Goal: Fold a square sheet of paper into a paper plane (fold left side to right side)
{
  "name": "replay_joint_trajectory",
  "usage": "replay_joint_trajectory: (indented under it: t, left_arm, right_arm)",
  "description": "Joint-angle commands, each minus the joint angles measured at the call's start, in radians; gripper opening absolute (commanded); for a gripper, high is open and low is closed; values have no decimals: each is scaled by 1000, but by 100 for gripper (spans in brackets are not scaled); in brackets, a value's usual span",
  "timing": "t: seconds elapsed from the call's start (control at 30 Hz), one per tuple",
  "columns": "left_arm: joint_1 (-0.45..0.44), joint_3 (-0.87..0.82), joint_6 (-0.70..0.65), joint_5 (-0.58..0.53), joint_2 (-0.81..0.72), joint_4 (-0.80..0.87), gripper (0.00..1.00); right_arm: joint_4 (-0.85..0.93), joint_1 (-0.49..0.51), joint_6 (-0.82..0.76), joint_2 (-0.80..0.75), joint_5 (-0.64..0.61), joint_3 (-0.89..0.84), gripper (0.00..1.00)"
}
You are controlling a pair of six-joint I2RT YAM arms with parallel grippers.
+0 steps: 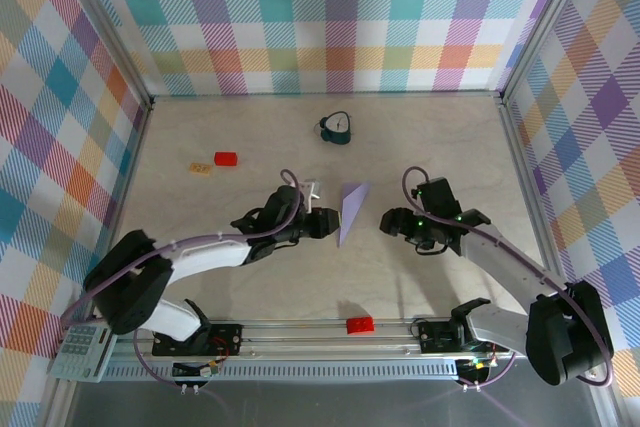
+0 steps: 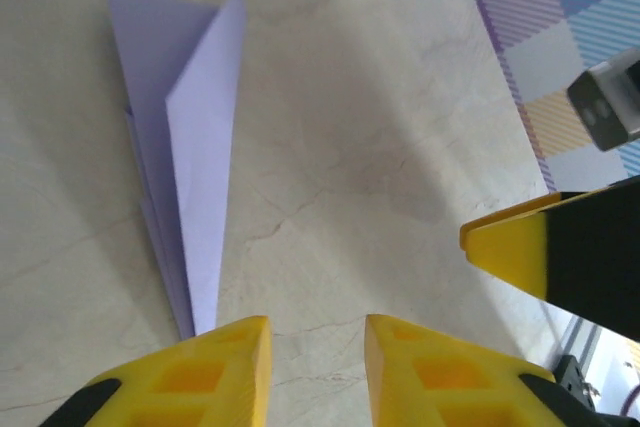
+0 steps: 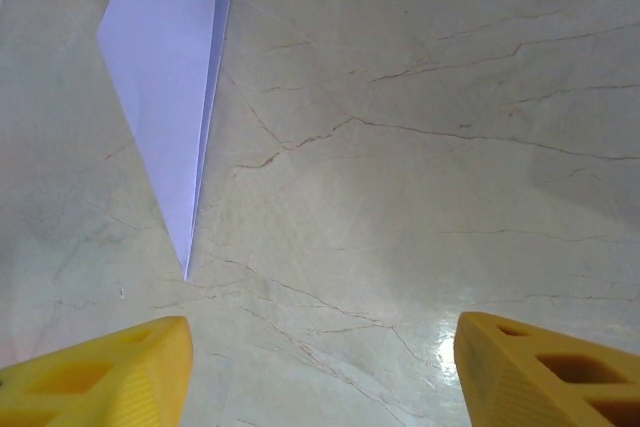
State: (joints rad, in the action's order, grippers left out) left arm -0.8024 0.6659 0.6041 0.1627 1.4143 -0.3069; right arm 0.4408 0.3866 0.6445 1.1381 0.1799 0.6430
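The square sheet of paper lies folded into a narrow, pointed lavender paper plane [image 1: 350, 212] flat on the table between the two arms, its tip toward the near edge. In the left wrist view the paper plane [image 2: 190, 147] lies ahead and to the left, one flap raised slightly. My left gripper [image 1: 325, 224] [image 2: 317, 347] sits just left of it, open with a small gap and only bare table between the fingers. My right gripper [image 1: 388, 221] [image 3: 320, 347] stands right of the paper plane [image 3: 170, 77], wide open and holding nothing.
A dark teal clock-like object [image 1: 337, 127] stands at the back centre. A red block [image 1: 225, 158] and a tan block [image 1: 200, 168] lie at the back left. Another red block [image 1: 359, 324] rests by the near rail. Plaid walls enclose the table.
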Motion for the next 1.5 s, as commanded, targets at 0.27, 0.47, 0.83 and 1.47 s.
replay_joint_trajectory:
  t: [0.27, 0.47, 0.83, 1.47]
  left_arm:
    - [37, -146, -195, -306, -352, 152, 62]
    - [59, -219, -216, -329, -439, 123, 85]
    - [77, -308, -221, -296, -464, -4, 100]
    - [77, -289, -206, -298, -511, 150, 100]
  right_arm:
    - [52, 27, -29, 89, 32, 109, 86]
    - [52, 63, -37, 146, 11, 141, 97]
    - [127, 200, -62, 334, -120, 302, 99]
    - [283, 301, -112, 824, -373, 759, 79]
